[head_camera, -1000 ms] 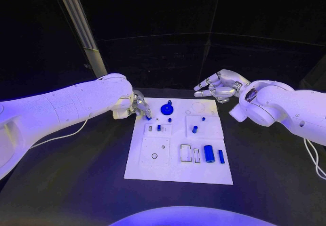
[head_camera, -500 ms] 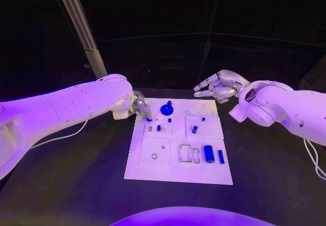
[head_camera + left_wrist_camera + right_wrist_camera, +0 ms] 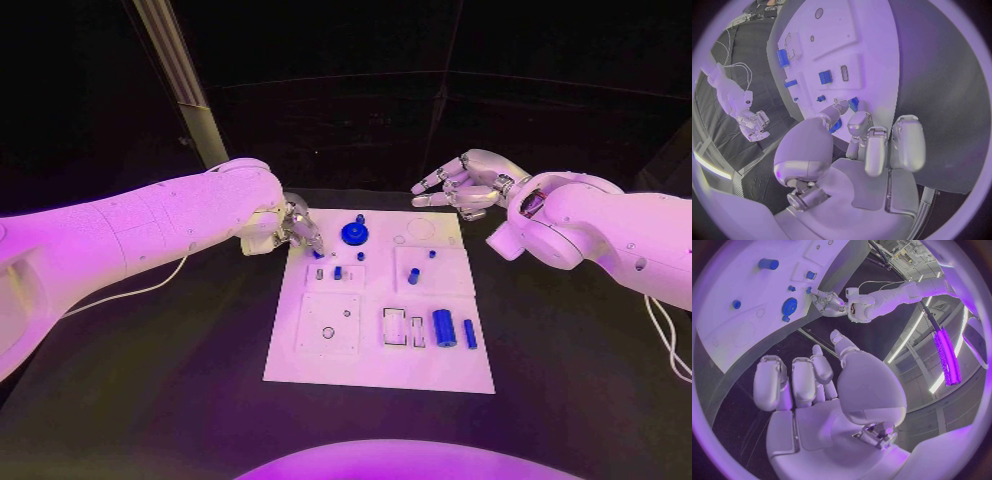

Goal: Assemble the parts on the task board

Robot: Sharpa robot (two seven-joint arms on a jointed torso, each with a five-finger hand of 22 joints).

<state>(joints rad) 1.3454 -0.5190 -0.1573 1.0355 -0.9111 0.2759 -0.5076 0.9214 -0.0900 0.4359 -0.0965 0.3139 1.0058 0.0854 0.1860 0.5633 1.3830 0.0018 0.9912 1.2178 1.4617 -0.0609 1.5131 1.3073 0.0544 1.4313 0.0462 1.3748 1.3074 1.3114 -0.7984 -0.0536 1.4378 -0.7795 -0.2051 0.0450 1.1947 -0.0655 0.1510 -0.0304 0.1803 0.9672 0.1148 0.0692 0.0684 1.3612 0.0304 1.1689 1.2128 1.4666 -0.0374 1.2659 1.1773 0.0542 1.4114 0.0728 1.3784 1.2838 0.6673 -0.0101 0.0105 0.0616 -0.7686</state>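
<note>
The white task board (image 3: 378,350) lies in the middle of the table. My left hand (image 3: 297,232) hangs over its far left corner, and thumb and a finger pinch a small blue part (image 3: 853,104) just above the board. A blue gear (image 3: 353,233) stands just right of that hand. Small blue pegs (image 3: 414,275) stand mid-board, and a blue cylinder (image 3: 444,327) and a bar (image 3: 470,332) lie nearer me. My right hand (image 3: 464,185) floats beyond the far right corner, fingers apart and empty. The right wrist view shows the gear (image 3: 789,306) and my left hand (image 3: 831,301).
A slanted metal pole (image 3: 173,75) rises at the back left. A white cable (image 3: 130,291) trails on the black table under my left arm, and another (image 3: 666,340) hangs by my right arm. The board's near part holds empty recesses (image 3: 329,322).
</note>
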